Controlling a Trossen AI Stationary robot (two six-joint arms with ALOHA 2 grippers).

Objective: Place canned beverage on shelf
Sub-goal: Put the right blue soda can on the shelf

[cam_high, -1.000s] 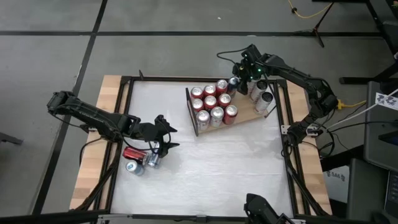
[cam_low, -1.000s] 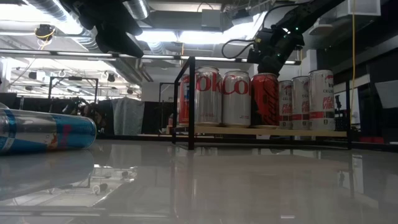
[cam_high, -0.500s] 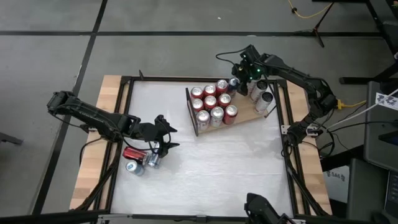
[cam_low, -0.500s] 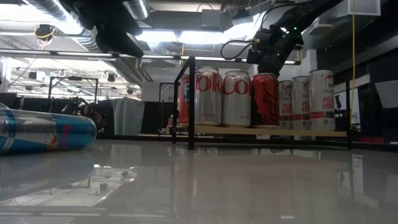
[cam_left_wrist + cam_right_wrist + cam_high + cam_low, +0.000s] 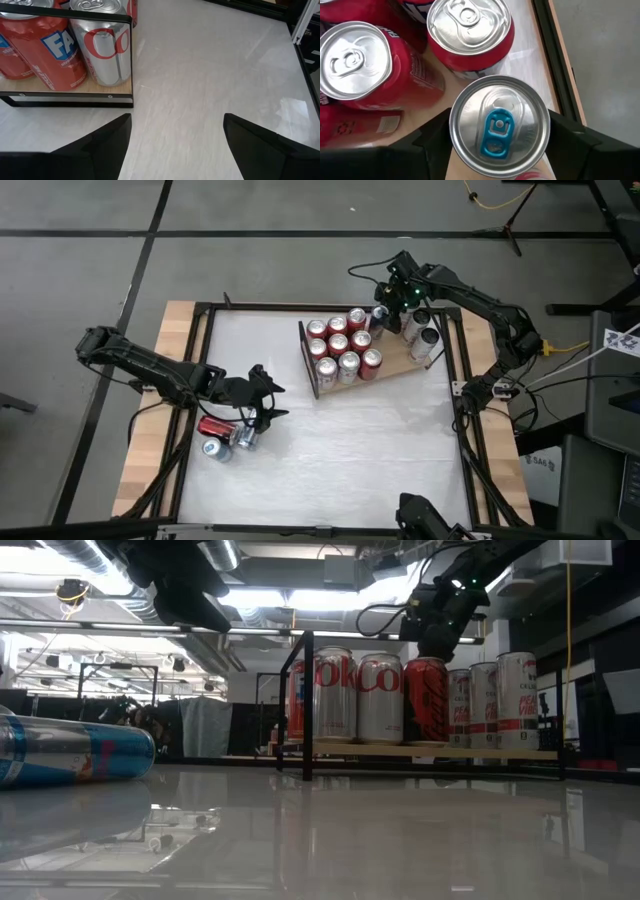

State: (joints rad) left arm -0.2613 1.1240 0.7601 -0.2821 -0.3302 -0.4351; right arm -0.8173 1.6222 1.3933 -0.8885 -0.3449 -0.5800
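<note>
Right now the right gripper (image 5: 381,315) is over the far end of the shelf (image 5: 395,365), its fingers (image 5: 570,145) on either side of a blue-tab can (image 5: 499,125) that stands upright between them. Fingers look to be touching the can's sides; it sits on the board, beside a red can (image 5: 470,35) and another red can (image 5: 365,70). High view shows the same can (image 5: 378,313) at the back corner of the can cluster (image 5: 342,345), near the table's far right frame. Shelf lies at an angle on the white table (image 5: 330,450), dark rail (image 5: 308,360) on its left short edge.

Low view: a row of cans (image 5: 360,697) stands on the shelf (image 5: 430,752), right arm coming down from above behind them.

Left gripper (image 5: 264,402) hovers over the table's left side, fingers (image 5: 95,150) apart at a medium gap, nothing between them. Just beside it lie two loose cans on their sides: a red one (image 5: 215,426) and a silver-blue one (image 5: 243,438), touching each other. Low view shows the lying blue can (image 5: 70,752) close up.
</note>
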